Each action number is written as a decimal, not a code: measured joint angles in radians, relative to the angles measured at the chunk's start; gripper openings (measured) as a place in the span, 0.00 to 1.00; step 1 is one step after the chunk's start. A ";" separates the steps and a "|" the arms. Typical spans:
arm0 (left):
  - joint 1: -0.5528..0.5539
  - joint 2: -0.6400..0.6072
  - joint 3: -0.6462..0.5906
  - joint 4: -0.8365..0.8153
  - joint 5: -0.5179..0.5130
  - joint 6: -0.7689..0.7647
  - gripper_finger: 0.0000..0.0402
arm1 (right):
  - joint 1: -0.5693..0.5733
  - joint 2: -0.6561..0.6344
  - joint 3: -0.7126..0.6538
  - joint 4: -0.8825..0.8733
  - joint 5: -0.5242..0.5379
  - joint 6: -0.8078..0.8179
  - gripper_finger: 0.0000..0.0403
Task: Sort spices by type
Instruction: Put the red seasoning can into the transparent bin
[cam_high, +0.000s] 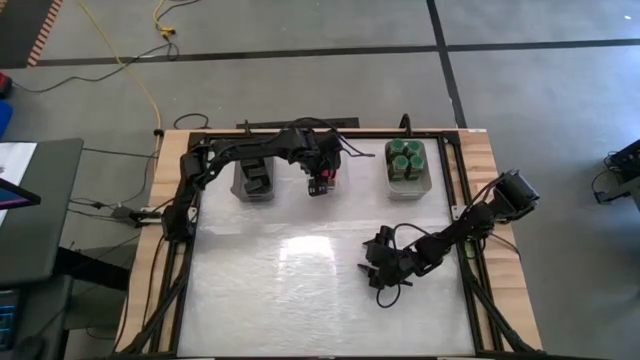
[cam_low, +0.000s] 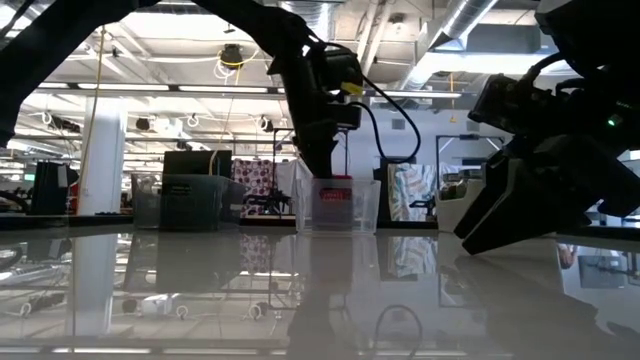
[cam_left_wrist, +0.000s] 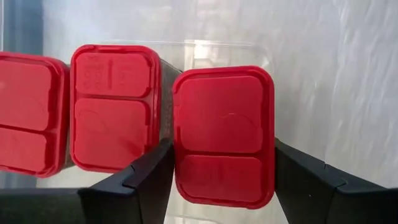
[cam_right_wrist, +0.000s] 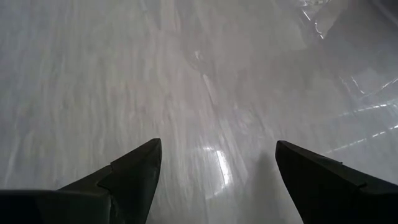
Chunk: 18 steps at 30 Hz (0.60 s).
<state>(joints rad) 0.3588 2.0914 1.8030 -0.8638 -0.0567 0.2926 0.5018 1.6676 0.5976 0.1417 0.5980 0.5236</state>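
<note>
My left gripper (cam_high: 320, 182) reaches down into the middle translucent bin (cam_high: 336, 190) at the table's far side and is shut on a red spice box (cam_left_wrist: 224, 140). Two more red boxes (cam_left_wrist: 113, 115) stand beside it in that bin. The left bin (cam_high: 255, 180) holds black boxes. The right bin (cam_high: 407, 186) holds green-lidded jars (cam_high: 406, 157). My right gripper (cam_high: 375, 270) is open, low over bare table right of centre, and touches nothing. My left gripper (cam_left_wrist: 224, 186) pinches the red spice box between its two fingers (cam_left_wrist: 152, 177), one on each long side just below the red lid (cam_left_wrist: 186, 155). The fingers come from above, pointing down. The box is upright, lid up, within the bin's walls. Whether its bottom rests on the bin floor is hidden.
Three translucent bins stand in a row along the far edge of the glossy white table (cam_high: 300, 290). The table's near half is open surface. Black frame rails (cam_high: 465, 190) run along the table's sides. In the low view the right arm (cam_low: 545, 150) fills the picture's right.
</note>
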 joint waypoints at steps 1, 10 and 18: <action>0.000 0.000 0.000 0.000 0.000 -0.007 0.60 | 0.000 0.000 0.000 0.000 0.000 0.000 0.86; 0.000 0.000 0.000 0.057 0.000 -0.082 0.59 | 0.000 0.000 0.000 0.000 0.000 0.000 0.86; 0.000 0.000 0.000 0.049 -0.001 -0.094 0.59 | 0.000 0.000 0.000 0.000 0.000 0.000 0.86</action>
<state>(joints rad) 0.3584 2.0914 1.8030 -0.8151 -0.0574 0.1990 0.5018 1.6676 0.5976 0.1417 0.5983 0.5236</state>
